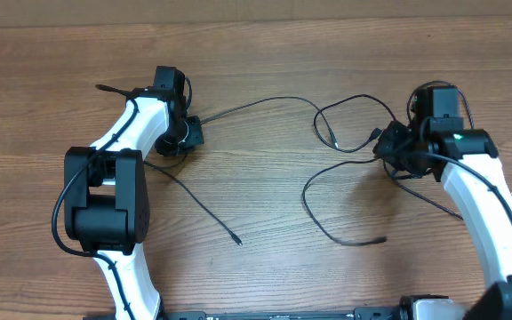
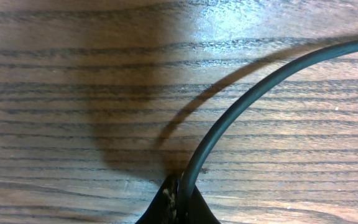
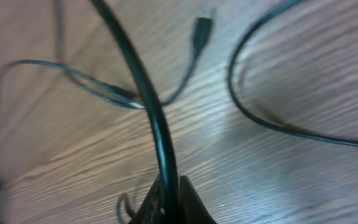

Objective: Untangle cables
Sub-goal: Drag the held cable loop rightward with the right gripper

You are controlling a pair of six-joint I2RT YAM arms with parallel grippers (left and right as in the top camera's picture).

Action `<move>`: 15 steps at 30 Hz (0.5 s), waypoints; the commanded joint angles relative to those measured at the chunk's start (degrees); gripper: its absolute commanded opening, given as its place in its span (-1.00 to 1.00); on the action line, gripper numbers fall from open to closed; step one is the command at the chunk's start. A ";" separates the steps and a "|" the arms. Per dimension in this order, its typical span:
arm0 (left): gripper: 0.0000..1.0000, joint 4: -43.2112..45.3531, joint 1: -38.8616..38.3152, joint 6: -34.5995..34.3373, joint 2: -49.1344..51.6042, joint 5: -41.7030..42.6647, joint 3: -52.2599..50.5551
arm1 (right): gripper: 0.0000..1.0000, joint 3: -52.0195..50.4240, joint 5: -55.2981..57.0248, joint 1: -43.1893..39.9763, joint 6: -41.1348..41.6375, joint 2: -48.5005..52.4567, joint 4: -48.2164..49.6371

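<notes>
Thin black flexible cables [image 2: 247,96] are clamped in left claw [image 2: 179,190] and right claw [image 3: 169,190]; crossed loops [image 3: 138,102] ahead could be cinched by pulling

My left arm [image 1: 140,120] stretches forward, its wrist bent toward the centre; the left claw [image 1: 188,133] is pinched tight on a cable [image 2: 260,87]. My right arm [image 1: 469,191] mirrors it, the right claw [image 1: 386,142] clamped on a second cable [image 3: 148,93].
</notes>
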 commanded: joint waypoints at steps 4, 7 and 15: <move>-0.91 0.15 0.44 -0.98 5.57 -1.53 -3.89 | -0.93 1.84 7.19 -0.33 -0.37 2.23 -3.61; -0.92 0.15 0.44 -1.01 5.57 -1.68 -3.89 | -0.93 6.47 6.16 -0.31 -0.39 0.13 -4.94; -0.91 -1.16 1.75 -12.35 5.57 -10.88 -3.91 | -0.93 26.23 2.36 -0.50 -4.96 -5.05 -5.62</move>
